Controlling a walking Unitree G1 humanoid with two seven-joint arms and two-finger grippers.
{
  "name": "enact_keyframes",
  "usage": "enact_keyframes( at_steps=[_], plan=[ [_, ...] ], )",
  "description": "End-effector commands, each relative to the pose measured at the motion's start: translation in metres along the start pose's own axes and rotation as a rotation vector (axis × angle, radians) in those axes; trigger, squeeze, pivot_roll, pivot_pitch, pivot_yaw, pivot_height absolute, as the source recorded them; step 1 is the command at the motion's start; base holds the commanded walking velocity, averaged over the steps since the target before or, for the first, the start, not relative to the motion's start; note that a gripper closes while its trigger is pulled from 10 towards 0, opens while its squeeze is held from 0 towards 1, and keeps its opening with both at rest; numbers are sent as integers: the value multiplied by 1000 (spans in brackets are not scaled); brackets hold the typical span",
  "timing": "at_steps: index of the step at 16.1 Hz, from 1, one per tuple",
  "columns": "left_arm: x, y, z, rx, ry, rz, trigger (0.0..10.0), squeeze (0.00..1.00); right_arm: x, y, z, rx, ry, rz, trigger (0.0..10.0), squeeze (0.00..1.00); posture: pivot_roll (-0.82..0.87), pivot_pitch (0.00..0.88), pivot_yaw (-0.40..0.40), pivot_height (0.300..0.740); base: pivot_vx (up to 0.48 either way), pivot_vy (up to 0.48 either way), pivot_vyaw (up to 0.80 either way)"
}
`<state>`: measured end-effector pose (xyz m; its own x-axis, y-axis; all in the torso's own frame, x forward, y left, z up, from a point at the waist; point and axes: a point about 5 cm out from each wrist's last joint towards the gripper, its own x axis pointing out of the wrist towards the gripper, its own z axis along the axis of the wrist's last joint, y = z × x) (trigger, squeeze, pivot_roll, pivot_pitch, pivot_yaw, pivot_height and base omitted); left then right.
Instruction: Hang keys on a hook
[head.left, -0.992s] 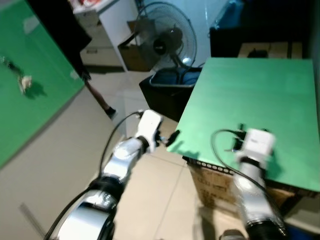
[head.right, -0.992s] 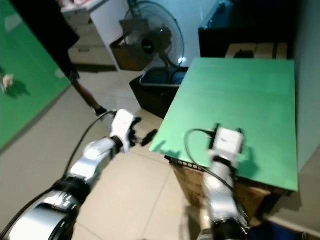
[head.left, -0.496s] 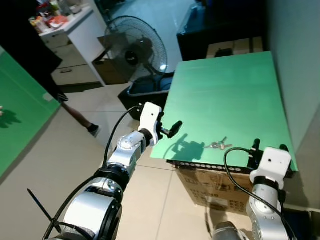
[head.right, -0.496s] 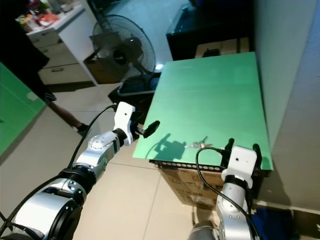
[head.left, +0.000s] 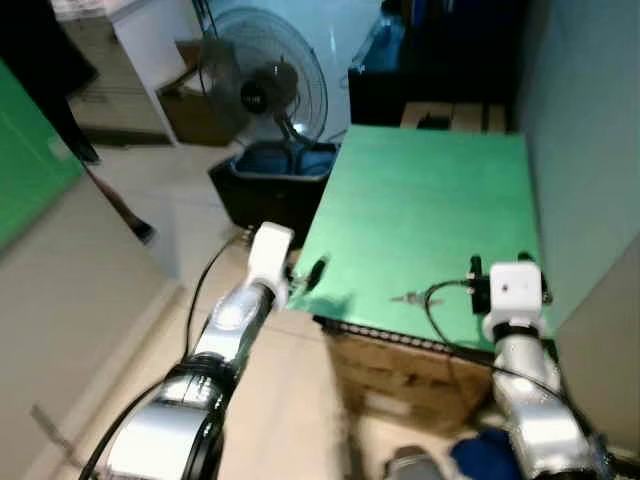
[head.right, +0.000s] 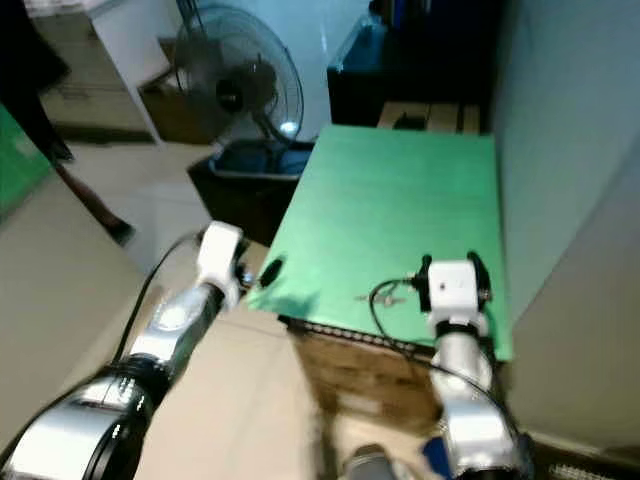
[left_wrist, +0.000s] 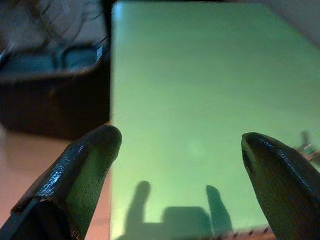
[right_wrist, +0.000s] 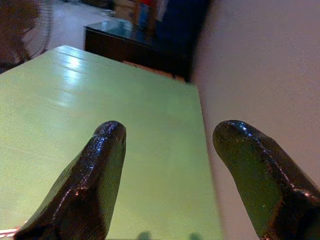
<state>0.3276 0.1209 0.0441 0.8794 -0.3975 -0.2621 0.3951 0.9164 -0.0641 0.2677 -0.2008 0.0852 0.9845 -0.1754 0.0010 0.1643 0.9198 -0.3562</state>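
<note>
A small bunch of keys (head.left: 408, 297) lies on the green tabletop (head.left: 430, 200) near its front edge. My right gripper (head.left: 499, 262) hovers open over the front edge, just right of the keys, with nothing between its fingers (right_wrist: 100, 170). My left gripper (head.left: 312, 272) is open at the table's front left corner, pointing across the top. In the left wrist view the keys (left_wrist: 306, 145) sit far to the side, beyond one finger (left_wrist: 272, 170). The picture is blurred.
A standing fan (head.left: 262, 90) and a dark bin (head.left: 270, 175) stand left of the table. Cardboard boxes (head.left: 400, 365) sit under it. A grey wall (head.left: 590, 180) runs along its right side, with dark furniture (head.left: 430, 80) behind. A green panel (head.left: 25, 160) is at far left.
The camera has swung. My right gripper has shifted and risen a little, and is over the front edge beside the keys. The left gripper stays at the corner.
</note>
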Motion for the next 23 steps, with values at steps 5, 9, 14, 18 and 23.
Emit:
enact_keyframes(
  at_steps=[5,9,14,18,23],
  plan=[
    [-8,0,-11,-18,-22,26,10000,0,1,25,1,20,34,103,10000,0,-268,0,47,722,0,0,0],
    [1,-3,9,18,-65,-20,10000,0,-8,44,-4,43,64,139,10000,0,-280,0,86,722,0,0,0],
    [5,-6,17,41,-71,-74,10000,0,-12,41,-10,36,84,127,10000,0,-307,0,124,722,0,-96,0],
    [8,-14,19,50,-74,-109,10000,0,-15,40,-11,34,91,114,10000,0,-328,0,147,722,0,-480,0],
    [9,-14,18,26,-63,-99,10000,0,-17,41,-13,25,105,105,10000,0,-330,0,153,722,0,-384,0]
  ],
)
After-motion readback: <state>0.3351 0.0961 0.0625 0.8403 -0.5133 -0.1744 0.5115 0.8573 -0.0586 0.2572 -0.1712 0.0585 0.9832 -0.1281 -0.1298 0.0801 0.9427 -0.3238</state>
